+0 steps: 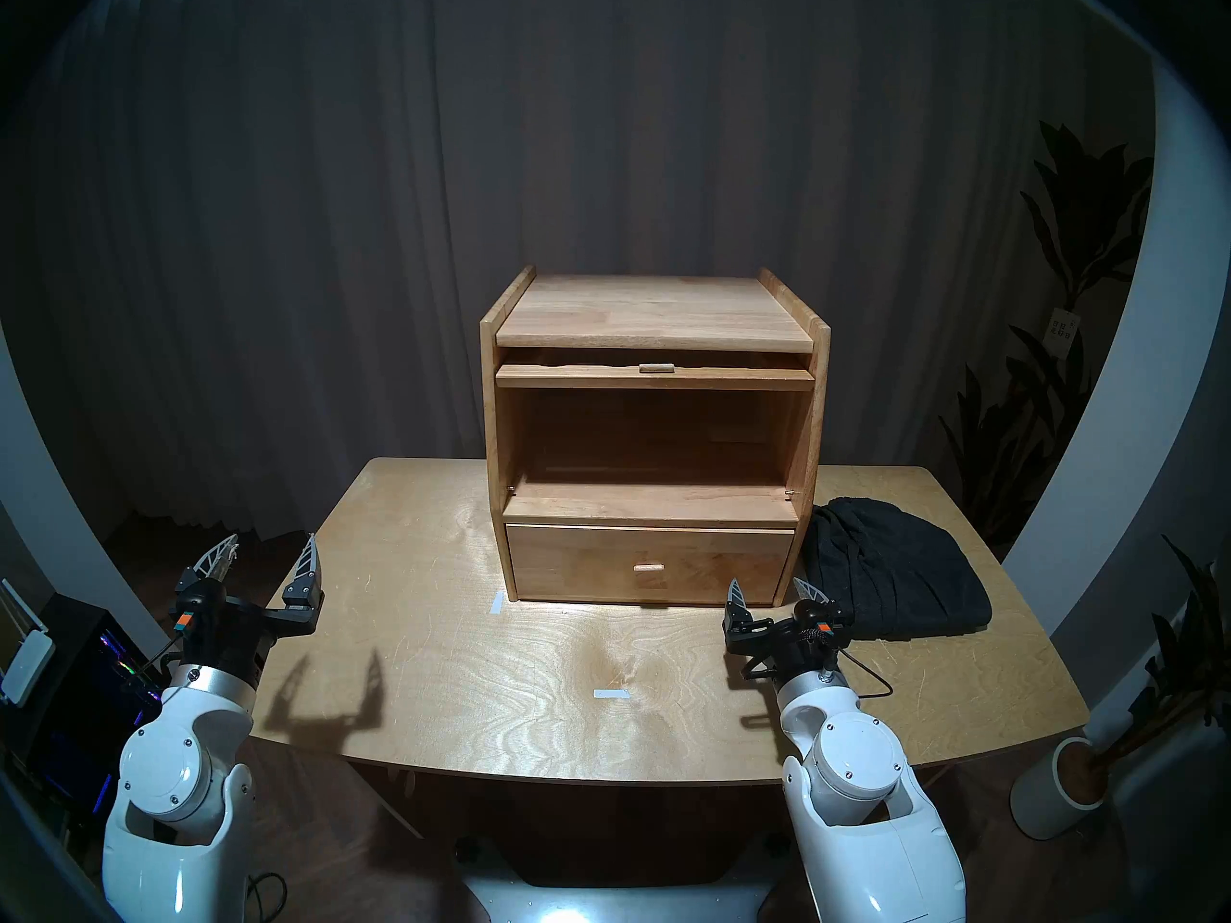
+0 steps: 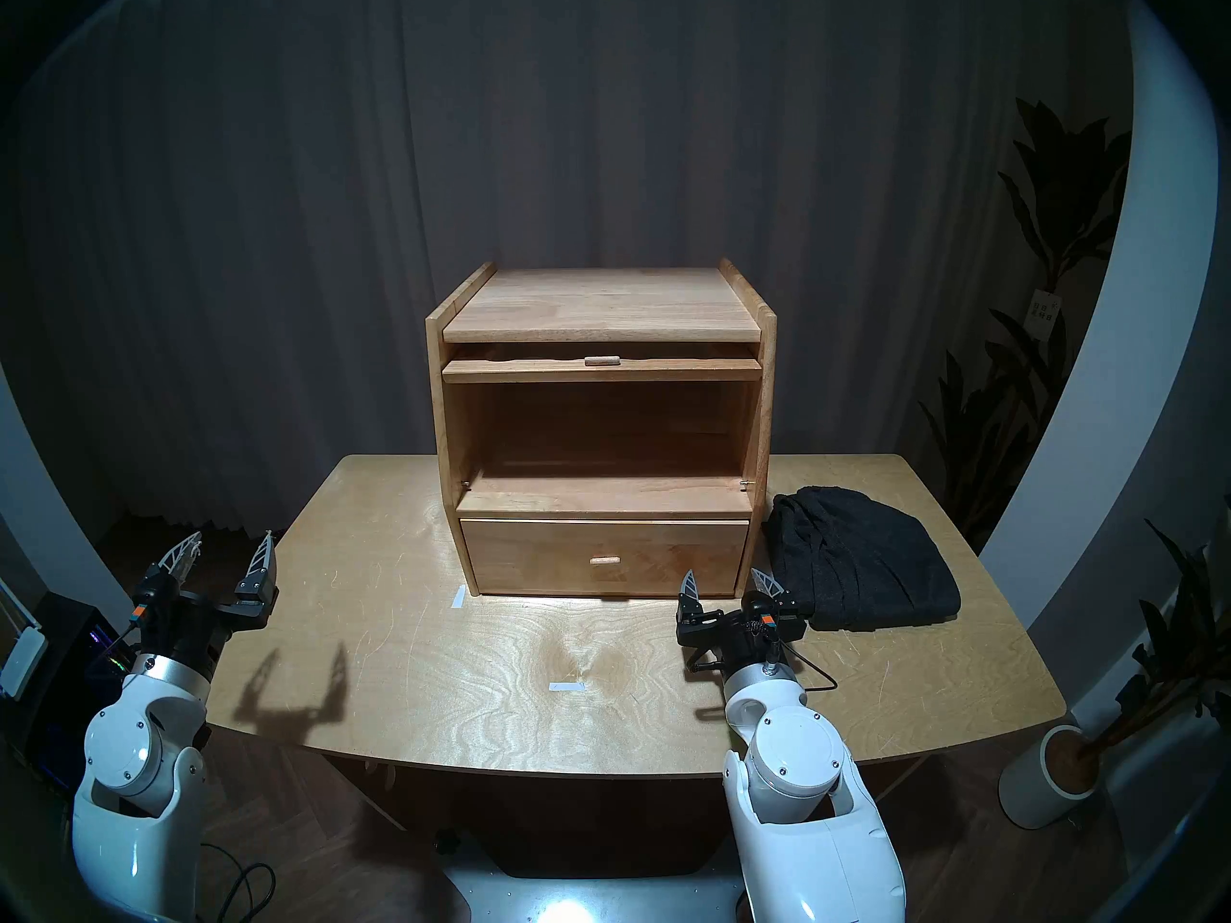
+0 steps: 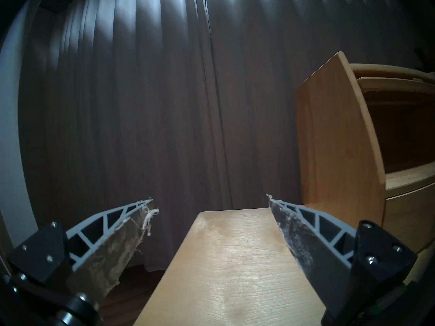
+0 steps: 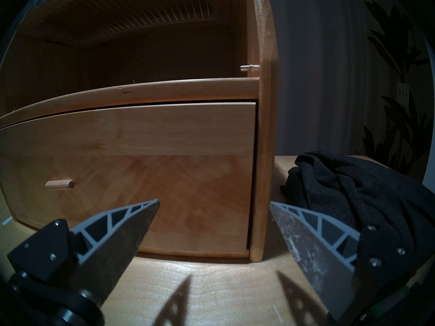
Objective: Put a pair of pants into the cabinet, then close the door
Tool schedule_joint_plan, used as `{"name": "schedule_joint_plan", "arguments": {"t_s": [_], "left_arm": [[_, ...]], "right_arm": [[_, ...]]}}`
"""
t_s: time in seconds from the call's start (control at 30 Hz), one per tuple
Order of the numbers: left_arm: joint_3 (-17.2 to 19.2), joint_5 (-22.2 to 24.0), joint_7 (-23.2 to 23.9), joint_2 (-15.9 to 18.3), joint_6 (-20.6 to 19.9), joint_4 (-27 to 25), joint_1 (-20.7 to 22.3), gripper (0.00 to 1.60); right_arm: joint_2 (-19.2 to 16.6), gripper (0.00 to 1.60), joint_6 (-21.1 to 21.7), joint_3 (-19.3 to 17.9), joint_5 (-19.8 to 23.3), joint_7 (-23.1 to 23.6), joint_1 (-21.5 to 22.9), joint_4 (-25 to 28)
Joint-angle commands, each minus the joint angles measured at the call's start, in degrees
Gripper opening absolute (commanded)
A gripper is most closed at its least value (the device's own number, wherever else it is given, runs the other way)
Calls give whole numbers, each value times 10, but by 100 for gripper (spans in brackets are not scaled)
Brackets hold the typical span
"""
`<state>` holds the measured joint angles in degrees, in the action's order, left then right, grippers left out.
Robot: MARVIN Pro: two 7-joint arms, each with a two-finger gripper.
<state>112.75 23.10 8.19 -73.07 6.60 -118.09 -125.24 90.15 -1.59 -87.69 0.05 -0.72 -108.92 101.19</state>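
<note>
The light-wood cabinet (image 1: 656, 309) stands at the middle back of the table (image 1: 466, 648); its upper compartment is open and empty. The door (image 1: 656, 377) lies flat, slid in under the top, its knob facing front; its ribbed window shows from below in the right wrist view (image 4: 131, 15). The black pants (image 1: 892, 569) lie folded on the table just right of the cabinet, also in the right wrist view (image 4: 353, 184). My right gripper (image 1: 766, 585) is open and empty, low in front of the cabinet's front right corner, left of the pants. My left gripper (image 1: 270, 541) is open and empty over the table's left edge.
The lower drawer (image 1: 649, 565) with its small knob is shut. Two white tape marks (image 1: 611, 693) lie on the table in front. A dark curtain hangs behind. Plants (image 1: 1079, 235) and a white pot (image 1: 1059, 788) stand at the right, a black box (image 1: 80, 668) at the left.
</note>
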Motion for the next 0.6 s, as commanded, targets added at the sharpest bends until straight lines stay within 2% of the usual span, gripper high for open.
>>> {"name": "schedule_joint_plan", "arguments": {"t_s": [0.0,0.27,0.4,0.47,0.57], "left_arm": [[-1,67,71,25,1,-17,-6,160],[2,105,113,32,-4,-11,-8,160],[5,123,133,36,-5,-7,-10,160],[6,125,135,36,-5,-7,-11,160],[8,137,149,40,-6,-5,-12,160]], "right_arm": [[-5,160,-18,4,-18,-6,7,63],[-41,160,-38,-21,-47,-9,18,107],[-77,160,-31,-74,-74,-17,-1,146],[-81,160,-31,-85,-75,-19,-3,148],[-109,160,-21,-129,-98,-18,-27,178]]}}
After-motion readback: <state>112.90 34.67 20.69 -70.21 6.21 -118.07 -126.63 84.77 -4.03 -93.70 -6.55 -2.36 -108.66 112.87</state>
